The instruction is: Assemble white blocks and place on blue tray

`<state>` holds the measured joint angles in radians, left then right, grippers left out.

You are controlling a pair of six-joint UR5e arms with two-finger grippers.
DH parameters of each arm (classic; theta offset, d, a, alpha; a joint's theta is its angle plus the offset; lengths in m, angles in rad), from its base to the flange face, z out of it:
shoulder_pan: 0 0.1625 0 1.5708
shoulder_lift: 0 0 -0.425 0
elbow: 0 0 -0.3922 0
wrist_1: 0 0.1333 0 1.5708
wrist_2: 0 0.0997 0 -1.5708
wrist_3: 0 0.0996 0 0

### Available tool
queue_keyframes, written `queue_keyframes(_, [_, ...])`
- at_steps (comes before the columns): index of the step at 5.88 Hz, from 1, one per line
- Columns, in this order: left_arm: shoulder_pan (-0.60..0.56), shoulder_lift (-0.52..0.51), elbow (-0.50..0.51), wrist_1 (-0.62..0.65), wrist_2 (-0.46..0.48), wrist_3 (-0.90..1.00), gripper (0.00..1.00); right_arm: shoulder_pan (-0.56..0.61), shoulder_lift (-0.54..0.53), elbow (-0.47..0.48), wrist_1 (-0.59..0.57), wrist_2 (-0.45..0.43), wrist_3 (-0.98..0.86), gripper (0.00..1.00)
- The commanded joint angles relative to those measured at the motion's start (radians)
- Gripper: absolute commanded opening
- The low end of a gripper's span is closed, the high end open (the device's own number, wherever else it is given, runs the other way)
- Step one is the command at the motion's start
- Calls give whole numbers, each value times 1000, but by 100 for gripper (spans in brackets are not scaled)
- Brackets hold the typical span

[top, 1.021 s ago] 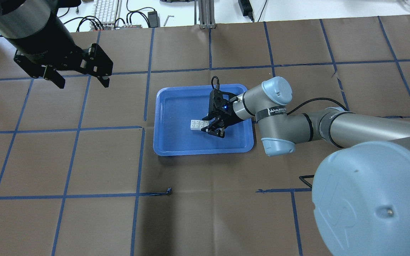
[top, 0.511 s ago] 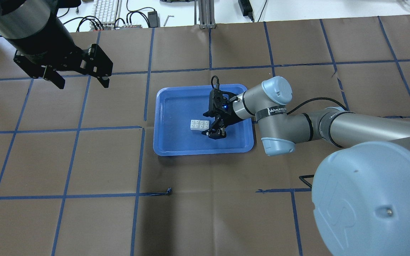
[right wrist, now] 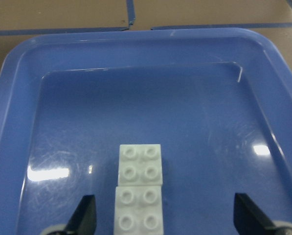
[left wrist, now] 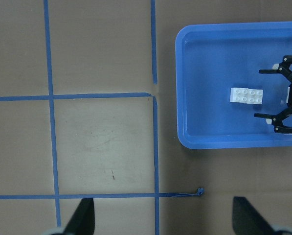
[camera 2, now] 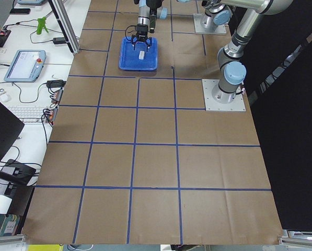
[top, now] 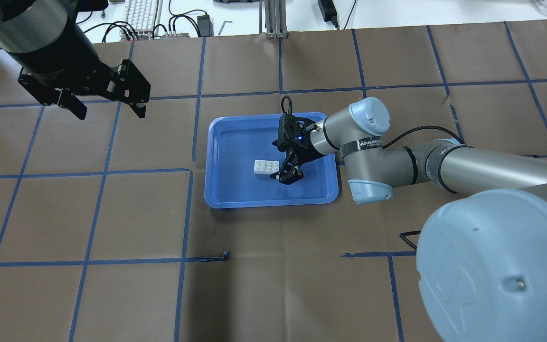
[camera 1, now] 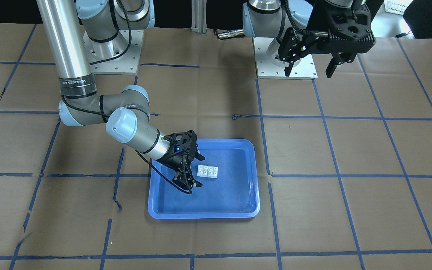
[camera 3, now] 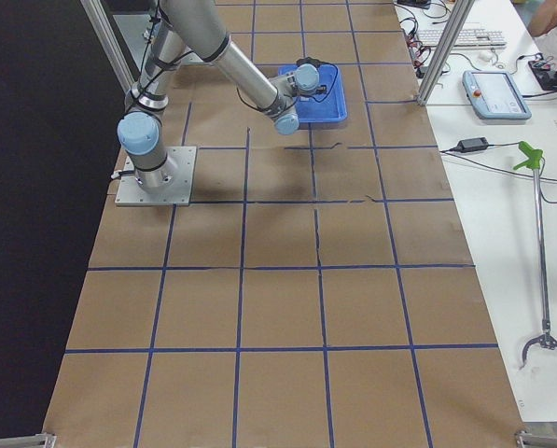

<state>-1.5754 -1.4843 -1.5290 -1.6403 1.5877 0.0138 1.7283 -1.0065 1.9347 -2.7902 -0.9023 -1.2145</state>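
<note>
Hovering wide open and empty, right claw [top: 286,165] has the two small white square studded plastic blocks [top: 266,167] just ahead of its tips, not gripped. Blocks lie end to end, touching, studs up, on the shallow blue plastic tray [top: 235,142] beneath it. Left claw [top: 112,113] is spread, empty, well apart over the brown desk [top: 112,213]. Placement looks done and only the pull-away is left. Cannot tell if the blocks are truly locked together.

My right arm [top: 482,164] was silver-grey tubing with pale blue joint caps, a black band lettered in white, and a black cable trailing along it; the left arm [camera 1: 266,17] matched; the right gripper [camera 1: 199,171] and left gripper [top: 112,113] were black, the right showing a blue light; square grey base plates [camera 1: 111,66] carried bolts.
</note>
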Motion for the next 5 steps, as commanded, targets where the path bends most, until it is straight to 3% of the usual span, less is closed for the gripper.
queue_keyframes(1, [0,1,0,-1,0,0,99,-4,-12,-74,27,-76,81,100])
queue_keyframes(3, [0,1,0,-3,0,0,99,-13,-126,-115,322,-192,124,100])
queue_keyframes(5, [0,1,0,-3,0,0,99,-32,-197,-134,422,-382,347,100])
